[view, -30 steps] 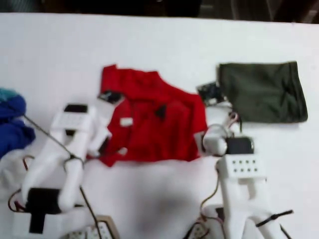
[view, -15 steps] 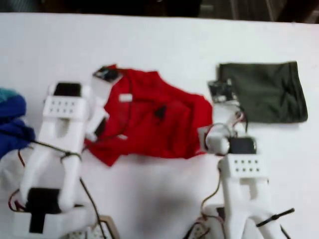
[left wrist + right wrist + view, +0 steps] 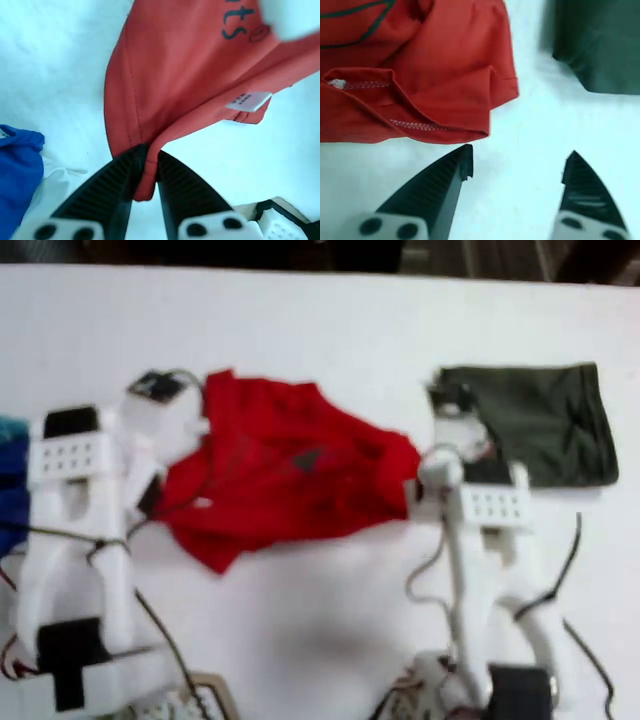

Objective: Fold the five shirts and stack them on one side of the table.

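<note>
White matte table [image 3: 330,320]; dark room strip [image 3: 300,252] along upper edge of high view. Red shirt [image 3: 280,475] at frame centre, soft, rumpled, dark print on front. Dark green shirt [image 3: 540,425] folded to a rectangle at upper right. Blue shirt [image 3: 12,485] bunched at left edge.

Left wrist view: left tool [image 3: 147,172] clenched on a red hem fold, white label [image 3: 248,101] nearby.

Right wrist view: right tool [image 3: 517,162] released, ribbed jaws spread over bare table, just beside the stitched red hem.

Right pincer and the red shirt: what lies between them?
A strip of bare white table, in the right wrist view; the right pincer is open, not touching the red shirt.
</note>
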